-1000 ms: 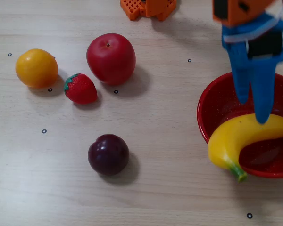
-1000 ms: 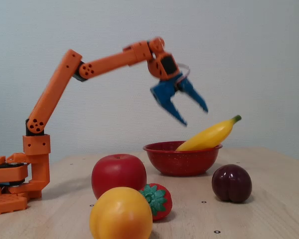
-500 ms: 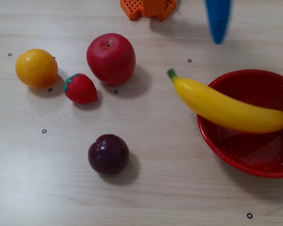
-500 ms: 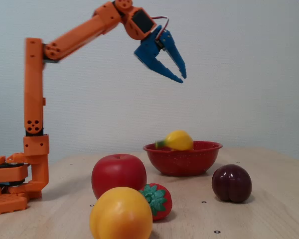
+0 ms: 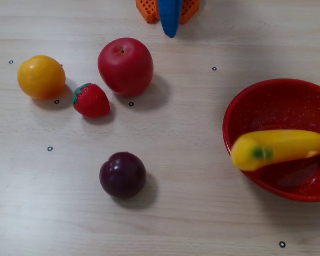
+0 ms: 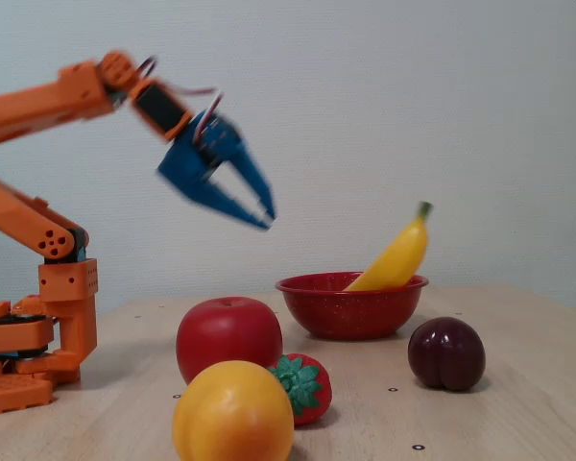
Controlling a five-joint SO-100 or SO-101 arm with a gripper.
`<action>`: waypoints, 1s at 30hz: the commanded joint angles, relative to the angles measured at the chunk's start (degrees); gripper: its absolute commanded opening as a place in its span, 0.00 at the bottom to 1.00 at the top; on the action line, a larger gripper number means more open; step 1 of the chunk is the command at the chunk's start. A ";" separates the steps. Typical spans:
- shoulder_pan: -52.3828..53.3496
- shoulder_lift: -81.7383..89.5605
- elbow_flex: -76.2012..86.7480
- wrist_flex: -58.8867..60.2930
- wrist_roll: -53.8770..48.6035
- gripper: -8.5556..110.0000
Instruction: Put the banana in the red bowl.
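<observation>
No writing visible; banana (image 5: 280, 149) leans in red bowl (image 5: 256, 101); tool (image 6: 254, 206) empty, parted.

The banana (image 5: 280, 149) is yellow (green at the stem), the red bowl (image 5: 240, 112) glossy with white speckles. The gripper (image 6: 259, 213) is blue on an orange arm (image 6: 48, 101).

The orange arm (image 6: 38, 101) rises from its base (image 6: 24, 355) and folds at the elbow, its forearm reaching out level above the base. The blue gripper (image 6: 254, 206) hangs high off the counter, empty, angled downward, fingers (image 6: 232, 168) slightly parted and motion-blurred. From above, only a blue finger (image 5: 170, 18) shows beside the base.
</observation>
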 commanded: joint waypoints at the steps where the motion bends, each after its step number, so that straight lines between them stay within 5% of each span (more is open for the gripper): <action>1: -1.85 9.58 5.19 -3.16 -2.29 0.07; 15: -2.46 36.56 39.46 -10.99 -9.14 0.07; 30: -1.67 36.65 40.61 -7.91 -15.03 0.07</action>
